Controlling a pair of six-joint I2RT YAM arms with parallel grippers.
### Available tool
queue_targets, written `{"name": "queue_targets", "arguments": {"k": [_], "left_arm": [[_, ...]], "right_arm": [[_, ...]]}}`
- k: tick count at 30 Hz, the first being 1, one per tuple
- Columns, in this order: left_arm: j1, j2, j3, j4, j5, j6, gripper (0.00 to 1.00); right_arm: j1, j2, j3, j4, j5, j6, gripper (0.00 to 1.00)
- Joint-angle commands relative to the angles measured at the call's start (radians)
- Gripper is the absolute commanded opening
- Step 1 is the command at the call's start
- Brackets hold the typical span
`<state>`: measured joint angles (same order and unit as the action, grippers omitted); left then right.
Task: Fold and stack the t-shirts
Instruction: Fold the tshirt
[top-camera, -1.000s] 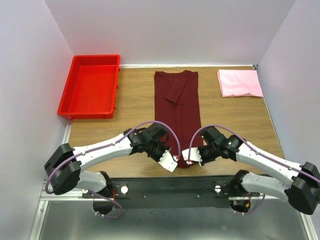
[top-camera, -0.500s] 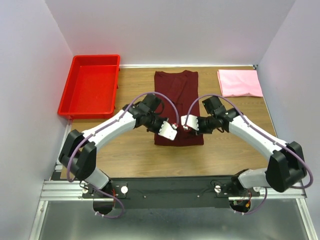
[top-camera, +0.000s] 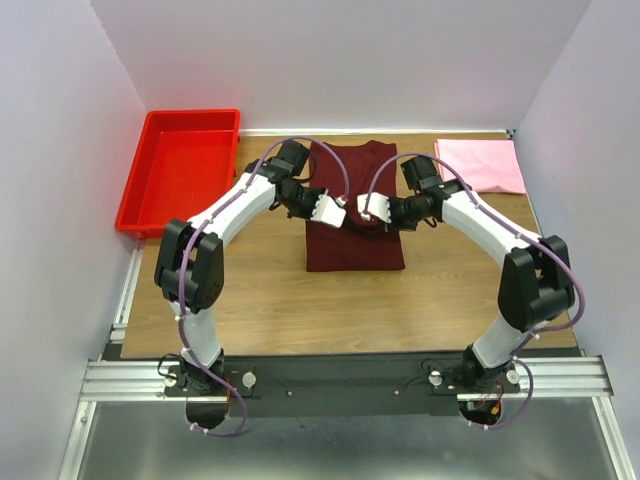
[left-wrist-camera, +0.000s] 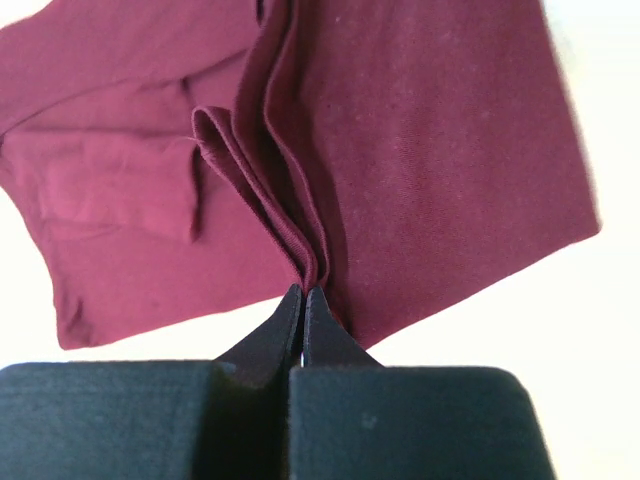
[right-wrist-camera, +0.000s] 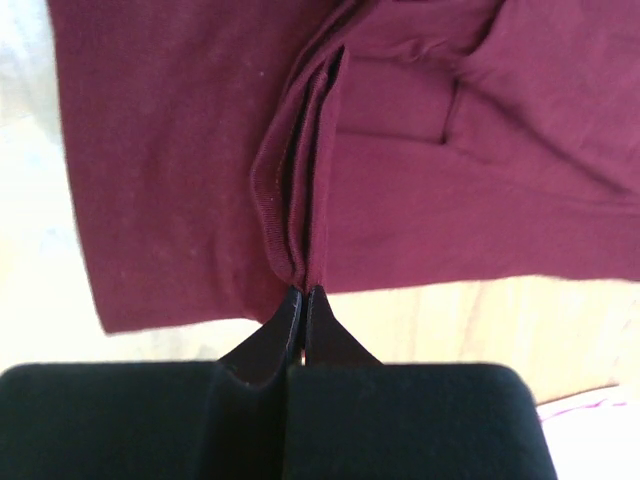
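The dark maroon t-shirt (top-camera: 355, 245) lies on the table's middle, its near hem lifted and carried back over itself. My left gripper (top-camera: 338, 214) is shut on a pinched fold of the hem, seen in the left wrist view (left-wrist-camera: 303, 290) with the maroon t-shirt (left-wrist-camera: 420, 150) hanging beyond. My right gripper (top-camera: 362, 210) is shut on the hem's other side, seen in the right wrist view (right-wrist-camera: 304, 290) with the maroon t-shirt (right-wrist-camera: 170, 150). Both grippers are close together above the shirt. The light pink t-shirt (top-camera: 478, 166) lies folded at the back right.
A bright red plastic bin (top-camera: 182, 171) stands at the back left. Walls close the table on the left, back and right. Bare wood table (top-camera: 260, 290) shows in front of the maroon shirt.
Both grippers have carried the maroon shirt's near hem from the front edge back toward the collar. The shirt now looks about half as long.
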<state>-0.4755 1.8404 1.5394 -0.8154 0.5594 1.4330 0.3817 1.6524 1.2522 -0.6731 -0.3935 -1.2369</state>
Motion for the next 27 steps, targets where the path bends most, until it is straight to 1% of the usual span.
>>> {"name": "queue_targets", "arguments": {"k": [1, 8, 14, 27], "left_arm": [[0.029, 0.077, 0.100, -0.047, 0.016, 0.058, 0.00], [0.060, 0.200, 0.209, -0.028, 0.002, 0.082, 0.00], [0.072, 0.263, 0.281, -0.015, 0.005, 0.096, 0.00], [0.087, 0.362, 0.338, 0.035, -0.012, 0.104, 0.00]], "right_arm": [[-0.017, 0.078, 0.079, 0.015, -0.027, -0.044, 0.00], [-0.055, 0.225, 0.205, 0.041, -0.011, -0.056, 0.00], [-0.076, 0.287, 0.260, 0.040, 0.001, -0.055, 0.00], [-0.095, 0.406, 0.337, 0.066, 0.042, -0.026, 0.00]]}}
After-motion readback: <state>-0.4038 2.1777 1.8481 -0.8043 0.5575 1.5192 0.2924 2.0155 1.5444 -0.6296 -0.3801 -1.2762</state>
